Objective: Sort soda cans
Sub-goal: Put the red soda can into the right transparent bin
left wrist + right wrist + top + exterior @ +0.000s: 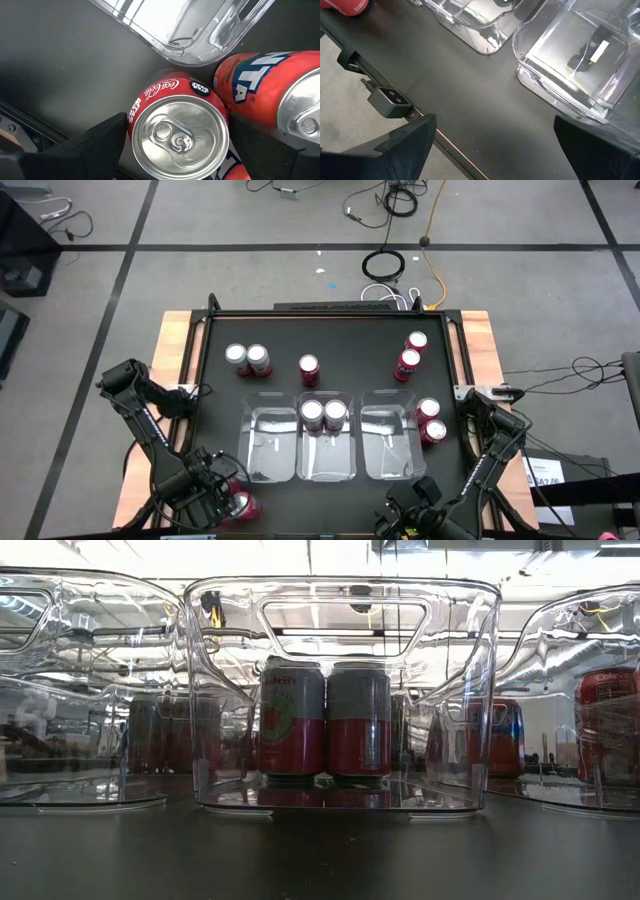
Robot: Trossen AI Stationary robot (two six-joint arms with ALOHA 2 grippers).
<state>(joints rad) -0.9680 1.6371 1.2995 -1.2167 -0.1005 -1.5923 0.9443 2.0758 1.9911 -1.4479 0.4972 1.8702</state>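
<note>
My left gripper [228, 498] points down at the table's near left corner, open. Its fingers stand on either side of an upright red Coca-Cola can [177, 132], just below its silver top. An orange Fanta can [270, 95] stands right beside it, and a third can [234, 170] peeks in at the picture's edge. Two grey-and-red cans [325, 720] stand in the middle clear tray [327, 465]. My right gripper [495, 135] hangs open and empty over the table's near edge [410, 520], right of the middle. My left gripper has one finger [102, 140] close to the Coca-Cola can's side [134, 112] and the other [265, 145] close to the opposite side, coming from above. I cannot tell whether either finger touches the can. The can stands upright on the table.
Three clear trays lie side by side near the front, the left one [268, 445] and the right one [388, 445] with no cans. Loose cans stand at the far left [247, 358], far middle [309, 368], far right [411, 353] and right [431, 421]. A small grey block [390, 100] sits on the near edge.
</note>
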